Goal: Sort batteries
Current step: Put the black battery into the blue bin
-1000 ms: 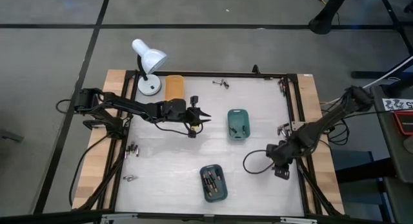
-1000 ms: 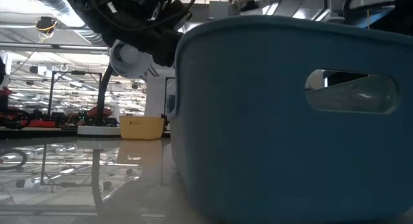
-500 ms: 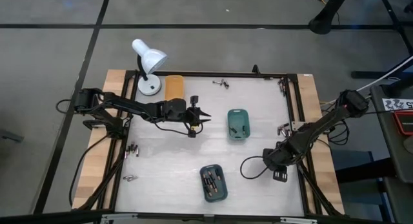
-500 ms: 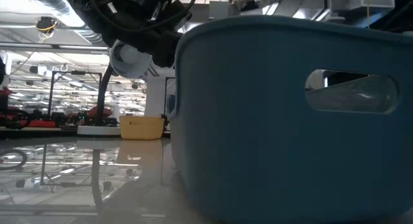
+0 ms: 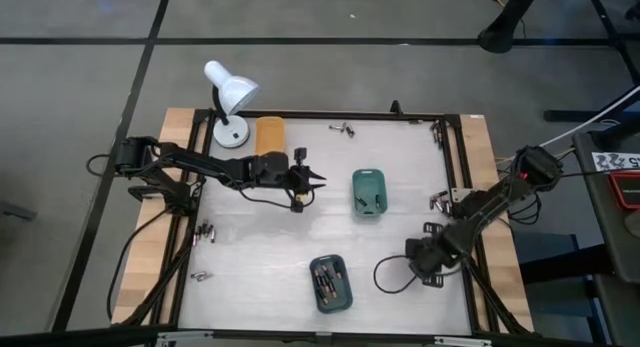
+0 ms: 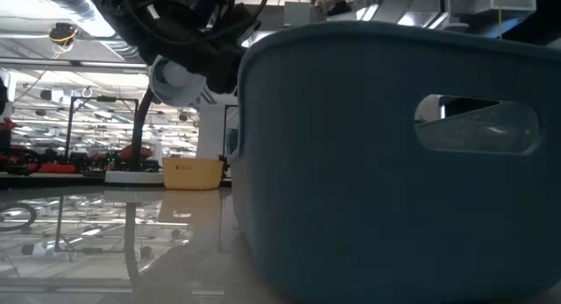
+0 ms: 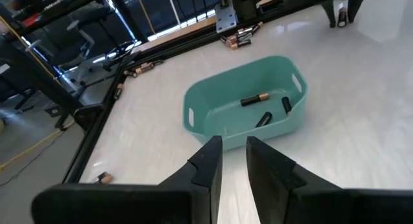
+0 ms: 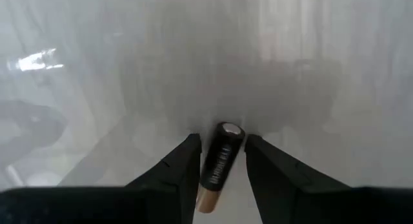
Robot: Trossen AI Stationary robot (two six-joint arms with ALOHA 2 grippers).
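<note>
Right gripper (image 5: 432, 278) lowered and turned to the right of the dark teal plastic tray (image 5: 331, 283), fingers (image 8: 175, 170) closing around a small dark gold-ended battery (image 8: 218, 164) on the white worktop (image 5: 260, 267). Pick-up looks close. Left gripper (image 7: 232, 161) parked near the green tray (image 7: 242, 105), fingers narrow, empty.

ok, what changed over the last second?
The right pincer lowered to the table top and turned, staying to the right of the dark teal tray. A battery lies between its open fingers, not yet held. The left pincer stayed beside the green tray, with nothing visible in its narrow gap. Trays, lamp and loose batteries did not move.
</note>
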